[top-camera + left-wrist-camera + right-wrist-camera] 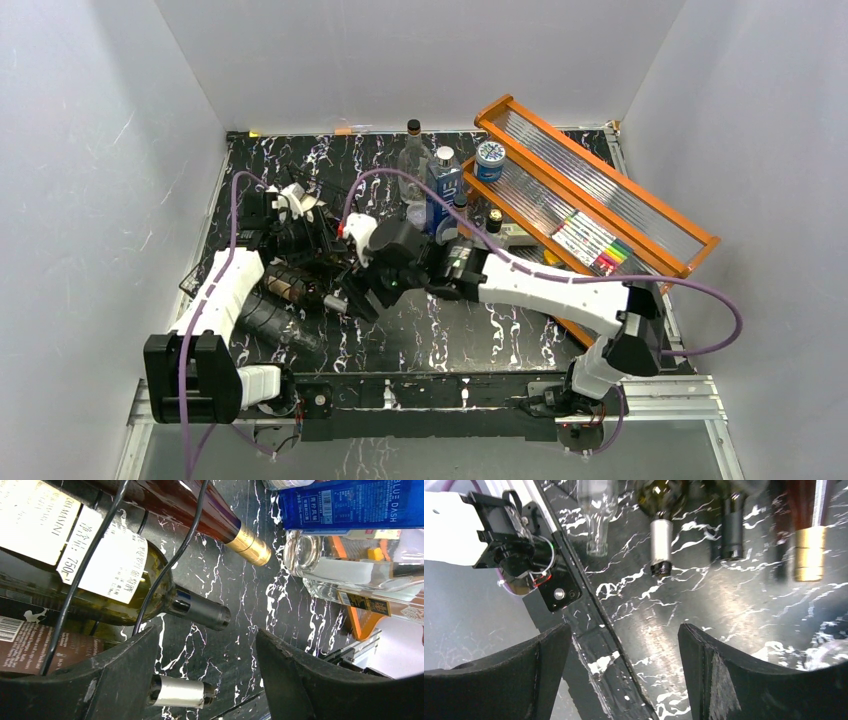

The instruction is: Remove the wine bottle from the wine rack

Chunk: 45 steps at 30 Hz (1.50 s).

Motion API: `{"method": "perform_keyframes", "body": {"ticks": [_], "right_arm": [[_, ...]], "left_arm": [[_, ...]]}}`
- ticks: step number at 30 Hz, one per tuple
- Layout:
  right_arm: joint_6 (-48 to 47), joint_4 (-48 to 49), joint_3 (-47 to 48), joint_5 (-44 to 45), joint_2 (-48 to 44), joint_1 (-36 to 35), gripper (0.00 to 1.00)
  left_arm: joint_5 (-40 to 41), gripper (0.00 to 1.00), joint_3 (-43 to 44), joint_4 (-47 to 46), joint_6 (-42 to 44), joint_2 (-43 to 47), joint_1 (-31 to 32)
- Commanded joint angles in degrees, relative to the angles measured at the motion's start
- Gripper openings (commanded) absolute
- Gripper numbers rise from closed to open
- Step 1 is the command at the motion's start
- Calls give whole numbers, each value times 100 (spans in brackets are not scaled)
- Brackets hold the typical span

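Note:
The wine rack [195, 280], thin black wire, sits at the table's left and holds several wine bottles lying down. In the left wrist view its wires [84, 570] cross a green bottle with white labels and a dark capsule [200, 611], a red-brown bottle with a gold capsule [247, 545] and a silver-capped neck [180, 692]. My left gripper [207, 650] is open and empty over the rack's far end [300, 225]. My right gripper [624, 645] is open and empty, near the bottle necks [350, 295]. The silver-capped neck [660, 547] lies ahead of it.
An orange wood-framed shelf [600, 190] with ribbed clear panels lies at the back right, holding markers. A blue box [443, 195], a clear glass bottle [413, 155] and a blue-lidded can [490, 155] stand behind the grippers. An empty clear bottle [596, 515] lies by the table's near edge.

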<state>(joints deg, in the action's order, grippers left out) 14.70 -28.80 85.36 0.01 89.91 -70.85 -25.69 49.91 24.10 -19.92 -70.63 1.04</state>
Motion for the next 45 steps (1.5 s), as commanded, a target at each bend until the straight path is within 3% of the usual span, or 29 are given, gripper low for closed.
{"method": "perform_keyframes", "body": {"ticks": [1, 6, 12, 18, 27, 28, 34, 45], "right_arm": [[351, 820, -104, 298, 369, -350, 88], [713, 1734, -780, 523, 312, -359, 87], [697, 2432, -1417, 884, 272, -358, 82], [510, 2598, -1186, 519, 904, -357, 84], [324, 2790, -580, 461, 1873, -342, 84], [325, 2874, -513, 675, 2092, -318, 82], [224, 3039, -457, 696, 2383, -127, 71], [90, 3237, -330, 243, 2605, 373, 38]], "left_arm": [[72, 72, 85, -123, 228, 69, -289], [-271, 82, 313, 113, 60, 828, -294], [408, 92, 939, 785, 185, 1652, -286], [940, 96, 1326, 1209, 351, 2117, -289], [1330, 98, 933, 1349, 643, 2609, -289], [1728, 98, 746, 1368, 688, 2757, -290], [2291, 98, 355, 1237, 700, 3153, -287], [2683, 98, 48, 1014, 670, 3545, -251]]}}
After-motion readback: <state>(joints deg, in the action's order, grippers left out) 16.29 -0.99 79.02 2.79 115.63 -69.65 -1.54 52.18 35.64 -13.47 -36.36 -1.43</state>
